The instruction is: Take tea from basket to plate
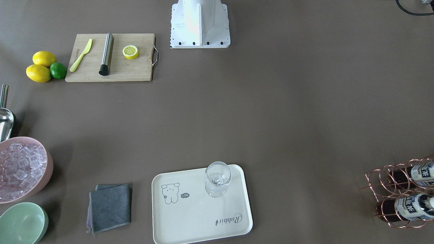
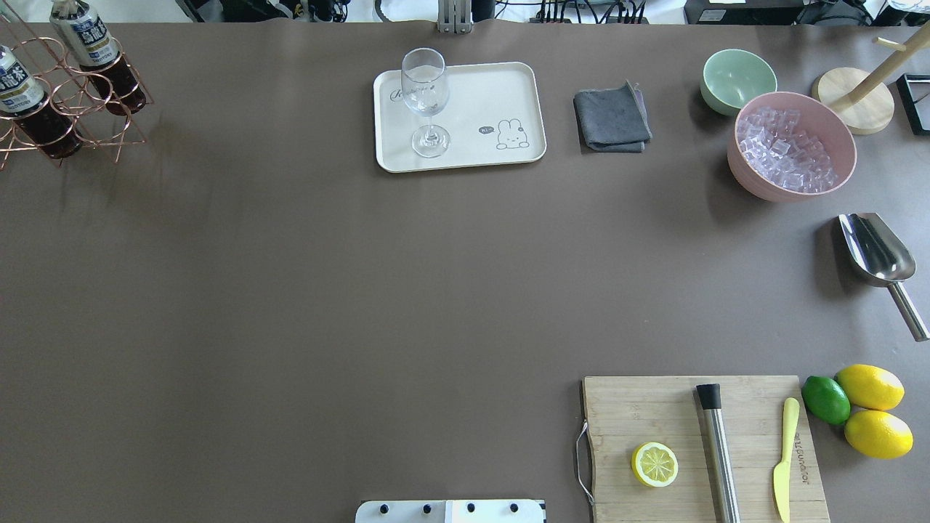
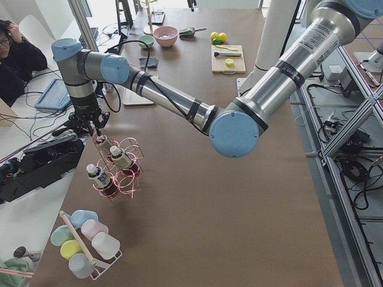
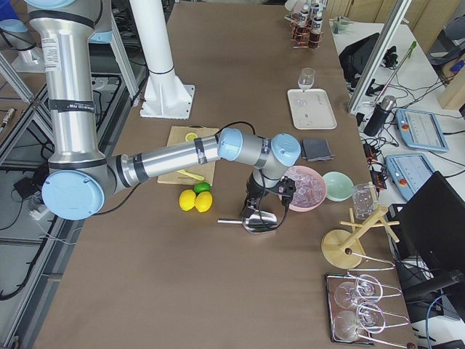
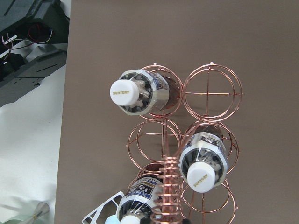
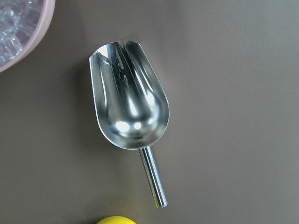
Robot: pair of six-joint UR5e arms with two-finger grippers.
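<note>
- Over at the far left corner of the counter [image 2: 290, 290], the basket [image 3: 127, 178] carries three tea bottles. They sit tilted in their wire rings, caps up, and the plate [image 2: 508, 87] has no tea on it yet.
- Our left tool [image 3: 90, 124] holds the basket by its handle. We cannot tell from this side view how far apart or together it stands.
- We judge the step in hand is moving the basket. We would keep hold of the handle and move the whole basket, bottles in it.
- We keep hold of the handle [image 5: 167, 186], which rises through the middle, just beside the bottles.
- We note that the counter's edge runs near the basket's outer side, so a sideways nudge there is a risk.
- Between basket and plate we see nothing standing, so we have a wide lane for the carry.
- We find a glass [image 2: 425, 94] on the plate's end nearer the basket, so we would pass around it and set down on the cartoon end.
- Our right tool [image 4: 263, 203] hovers over the scoop [image 6: 131, 102], well apart from this lane. We cannot tell its state.
</note>
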